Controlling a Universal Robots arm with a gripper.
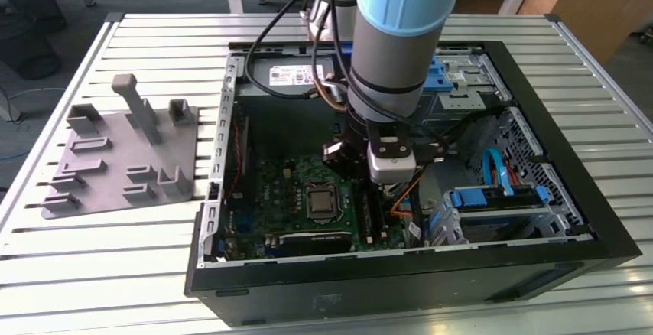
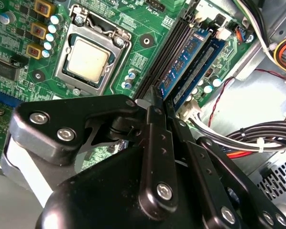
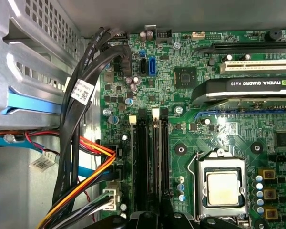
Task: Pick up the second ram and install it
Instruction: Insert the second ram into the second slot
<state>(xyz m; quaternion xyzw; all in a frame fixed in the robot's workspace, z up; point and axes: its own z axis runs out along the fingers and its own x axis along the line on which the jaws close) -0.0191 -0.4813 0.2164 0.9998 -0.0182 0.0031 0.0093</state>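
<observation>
Pinching the two black fingers (image 2: 155, 138) of the gripper (image 2: 161, 101) close together on the second ram (image 2: 183, 64). Holding that stick up on its thin edge in a long black slot of the green motherboard (image 2: 133, 24). Gripping something dark blue, thin, flat and long, with rows of tiny bits along its side. Sitting just beside another blue stick (image 2: 207, 64), one slot over. Working near the square silver chip (image 2: 88, 59), across more black slots. Reaching down inside the open black computer case (image 1: 408, 281) on the slatted table (image 1: 102, 274).

A grey parts tray (image 1: 122, 159) lies beside the open computer case (image 1: 408, 278).
</observation>
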